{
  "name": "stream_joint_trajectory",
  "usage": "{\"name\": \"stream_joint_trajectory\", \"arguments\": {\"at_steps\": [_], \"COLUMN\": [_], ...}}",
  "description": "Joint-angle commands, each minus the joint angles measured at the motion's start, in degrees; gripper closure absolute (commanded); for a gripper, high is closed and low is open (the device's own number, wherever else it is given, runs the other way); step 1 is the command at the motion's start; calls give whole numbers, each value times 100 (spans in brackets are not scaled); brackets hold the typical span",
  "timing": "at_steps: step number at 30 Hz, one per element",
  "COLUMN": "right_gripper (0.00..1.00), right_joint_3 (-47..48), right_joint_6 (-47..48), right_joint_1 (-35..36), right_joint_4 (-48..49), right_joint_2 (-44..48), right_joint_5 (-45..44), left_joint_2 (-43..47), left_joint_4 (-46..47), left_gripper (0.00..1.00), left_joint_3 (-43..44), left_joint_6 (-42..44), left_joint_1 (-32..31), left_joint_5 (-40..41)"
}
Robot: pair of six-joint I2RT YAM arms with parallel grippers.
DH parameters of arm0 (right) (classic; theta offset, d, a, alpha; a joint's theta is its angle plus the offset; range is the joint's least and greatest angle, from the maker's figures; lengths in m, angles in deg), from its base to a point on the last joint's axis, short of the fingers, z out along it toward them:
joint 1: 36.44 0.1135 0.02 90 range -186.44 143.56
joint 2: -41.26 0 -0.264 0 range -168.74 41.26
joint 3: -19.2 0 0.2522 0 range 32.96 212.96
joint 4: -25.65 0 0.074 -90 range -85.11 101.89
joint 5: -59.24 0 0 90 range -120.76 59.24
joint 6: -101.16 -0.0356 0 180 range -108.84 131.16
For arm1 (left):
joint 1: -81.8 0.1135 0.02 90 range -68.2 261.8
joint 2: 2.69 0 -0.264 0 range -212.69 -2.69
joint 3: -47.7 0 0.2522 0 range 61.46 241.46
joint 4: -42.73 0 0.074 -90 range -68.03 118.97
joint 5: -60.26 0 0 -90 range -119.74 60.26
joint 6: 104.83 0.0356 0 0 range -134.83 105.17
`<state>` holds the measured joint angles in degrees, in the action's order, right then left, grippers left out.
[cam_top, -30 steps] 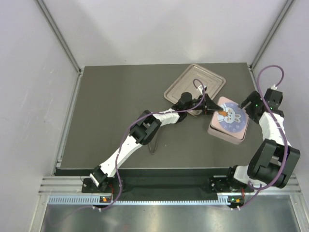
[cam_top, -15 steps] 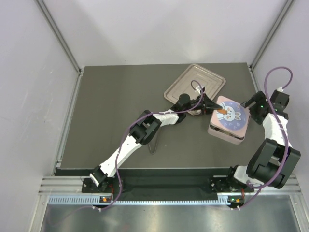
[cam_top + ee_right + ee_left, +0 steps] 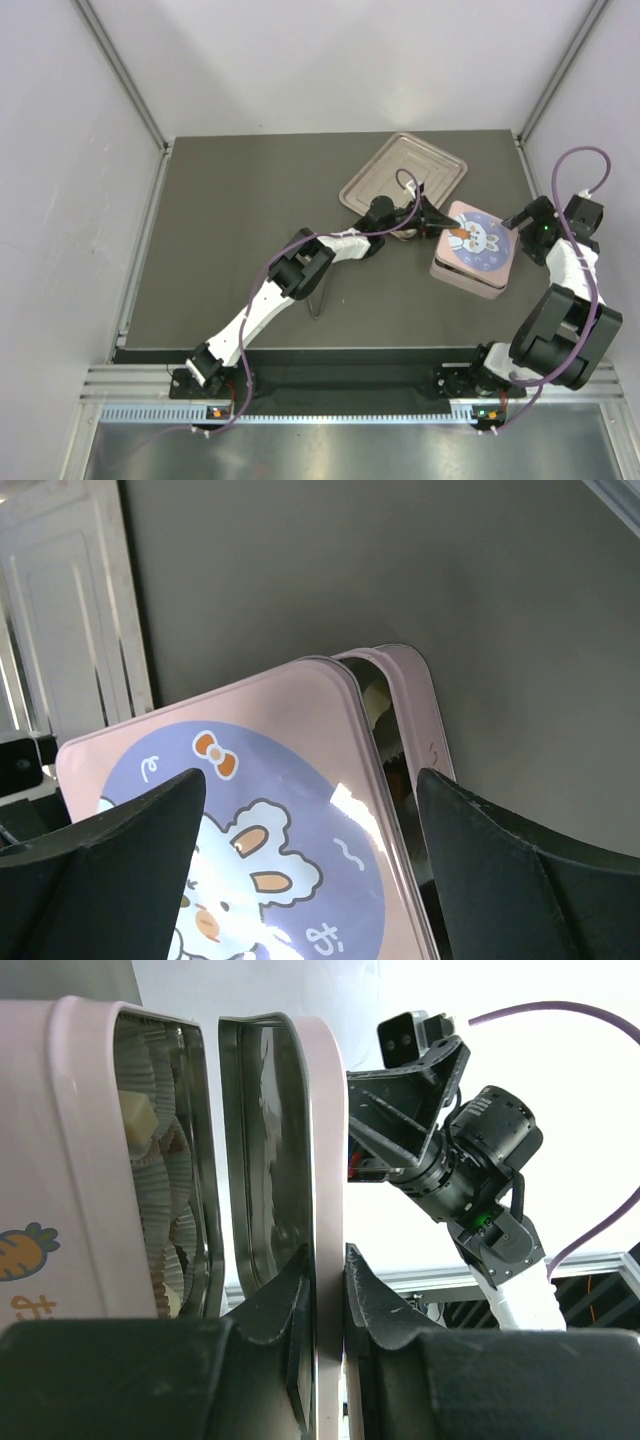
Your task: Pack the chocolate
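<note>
Now, left pincer clamps the lid's edge, right pincer gapes over the skewed lid; a slip could spill chocolate.

top view overhead, facing down; 2 wrist views close; all share pink box
</note>
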<state>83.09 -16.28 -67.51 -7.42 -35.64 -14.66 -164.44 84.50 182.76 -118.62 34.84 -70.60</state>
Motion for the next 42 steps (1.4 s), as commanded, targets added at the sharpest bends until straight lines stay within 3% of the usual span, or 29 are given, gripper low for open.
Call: {"name": "stream_joint_trajectory", "arguments": {"at_steps": [1, 26, 29, 34, 42], "right_gripper": [14, 24, 25, 26, 29], "right_joint_3": [-73, -311, -311, -328, -337], "right_joint_6": [151, 142, 169, 195, 213], "right_joint_1": [-92, -119, -127, -136, -136], "right_joint_4": [147, 393, 384, 367, 358], "right_joint_2": [-88, -299, -290, -360, -369], "right_joint_5": [8, 166, 131, 87, 43], "left_joint_2": [109, -50, 29, 223, 565], "left_joint_4": [248, -173, -349, -595, -1404], "left_gripper": [100, 98, 94, 76, 64], "left_joint_3": [78, 254, 184, -88, -202], "left_joint_6": [52, 227, 394, 710, 1422], "left_joint_1": [-33, -129, -129, -94, -41], "left_joint_5": [17, -71, -124, -133, -89]}}
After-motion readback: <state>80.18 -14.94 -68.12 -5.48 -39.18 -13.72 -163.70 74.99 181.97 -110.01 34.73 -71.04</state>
